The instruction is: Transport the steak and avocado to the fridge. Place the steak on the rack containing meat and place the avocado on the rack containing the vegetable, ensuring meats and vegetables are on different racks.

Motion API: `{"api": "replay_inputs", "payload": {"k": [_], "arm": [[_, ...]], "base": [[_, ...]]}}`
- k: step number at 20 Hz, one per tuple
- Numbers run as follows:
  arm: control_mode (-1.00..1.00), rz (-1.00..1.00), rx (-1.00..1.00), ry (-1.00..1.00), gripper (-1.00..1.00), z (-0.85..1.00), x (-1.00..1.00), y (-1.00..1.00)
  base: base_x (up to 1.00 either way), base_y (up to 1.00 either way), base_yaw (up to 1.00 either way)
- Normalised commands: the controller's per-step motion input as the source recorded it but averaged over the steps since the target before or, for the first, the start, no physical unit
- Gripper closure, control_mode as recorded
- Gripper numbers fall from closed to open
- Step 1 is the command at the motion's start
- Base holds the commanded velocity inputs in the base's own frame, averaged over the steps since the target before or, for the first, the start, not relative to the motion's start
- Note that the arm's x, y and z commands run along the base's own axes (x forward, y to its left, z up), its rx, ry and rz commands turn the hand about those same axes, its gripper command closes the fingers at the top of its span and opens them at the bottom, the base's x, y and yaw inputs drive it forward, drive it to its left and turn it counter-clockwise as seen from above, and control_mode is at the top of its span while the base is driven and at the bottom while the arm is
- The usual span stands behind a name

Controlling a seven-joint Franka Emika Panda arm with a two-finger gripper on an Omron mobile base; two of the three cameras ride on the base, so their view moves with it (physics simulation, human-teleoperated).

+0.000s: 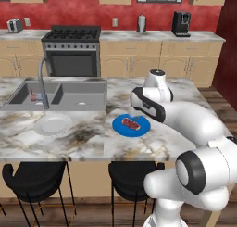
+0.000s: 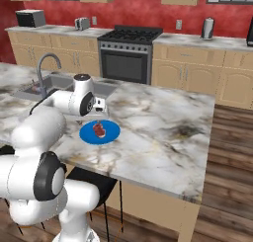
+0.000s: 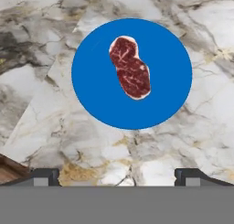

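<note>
Steak (image 3: 130, 66): lies flat, a little off-centre, on the blue plate (image 3: 100, 95), which sits on the marble island counter (image 3: 55, 141) near its front edge.
Gripper (image 3: 116, 176): hangs above the counter just short of the plate, touching nothing; the two finger tips (image 3: 45, 175) stand wide apart at the bottom of the hand view, jaws open and empty.
Around the plate: bare marble on every side, nothing between the fingers and the steak.
White plate (image 1: 52, 124): empty, well to the left of the blue one in the left base view, in front of the sink.
Sink (image 1: 55, 95): double grey basin with a tall curved faucet (image 1: 42, 80); a small reddish thing beside the faucet base is too small to identify.
Back wall: stove (image 1: 71, 50), toaster (image 1: 15, 25) and coffee machine (image 1: 181, 23) along the far counter.
Hidden: in the left base view the arm's forearm covers part of the counter right of the blue plate.
Stools (image 1: 32, 179): two black seats under the island's front.
</note>
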Motion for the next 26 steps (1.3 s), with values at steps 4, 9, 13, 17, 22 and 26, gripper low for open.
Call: {"api": "replay_inputs", "payload": {"k": [4,9,13,17,22,26], "arm": [[-1.0,0.0,0.0,0.1,-1.0,-0.4,0.23,0.18],[-1.0,0.0,0.0,0.04,-1.0,-0.3,0.21,0.17],[-1.0,0.0,0.0,0.04,-1.0,-0.15,0.14,0.01],[-1.0,0.0,0.0,0.03,-1.0,-0.08,0.09,0.0],[-1.0,0.0,0.0,0.0,-1.0,-0.22,0.1,0.0],[-1.0,0.0,0.0,0.0,-1.0,-0.41,0.07,0.0]], "base": [[0.0,0.0,0.0],[0.0,0.0,0.0],[0.0,0.0,0.0],[0.0,0.0,0.0],[0.0,0.0,0.0],[0.0,0.0,0.0]]}}
